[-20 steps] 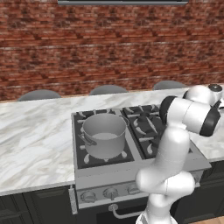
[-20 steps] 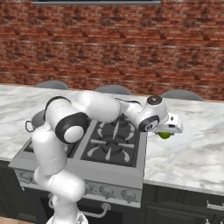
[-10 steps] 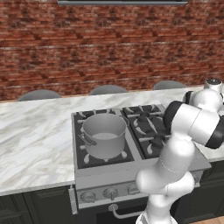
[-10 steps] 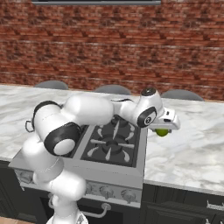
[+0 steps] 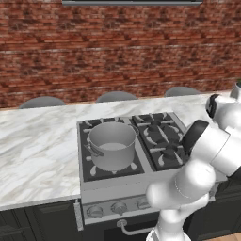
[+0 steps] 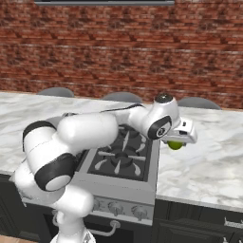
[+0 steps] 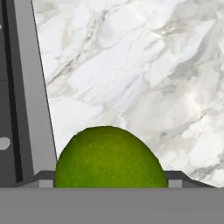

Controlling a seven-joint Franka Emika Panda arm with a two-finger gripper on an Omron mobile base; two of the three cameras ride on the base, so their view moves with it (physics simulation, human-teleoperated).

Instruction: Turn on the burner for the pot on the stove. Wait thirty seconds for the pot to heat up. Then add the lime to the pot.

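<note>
Hand view: the lime (image 7: 110,157) is seen closest, rising between the two dark finger tips (image 7: 43,178) at the bottom edge; it is rounded with no clear long axis, and the jaws stand close in on either side of it, as if gripping it. Beyond it the white marble counter (image 7: 144,74) lies bare, and the steel edge of the stove (image 7: 37,87) runs along the left. In the right base view the gripper (image 6: 179,141) is seen over the counter just right of the stove (image 6: 142,180), with the lime (image 6: 175,145) under it and open marble further right. In the left base view the pot (image 5: 112,145) is seen upright on the front left burner, well apart from the lime, with the brick wall (image 5: 117,52) behind.
</note>
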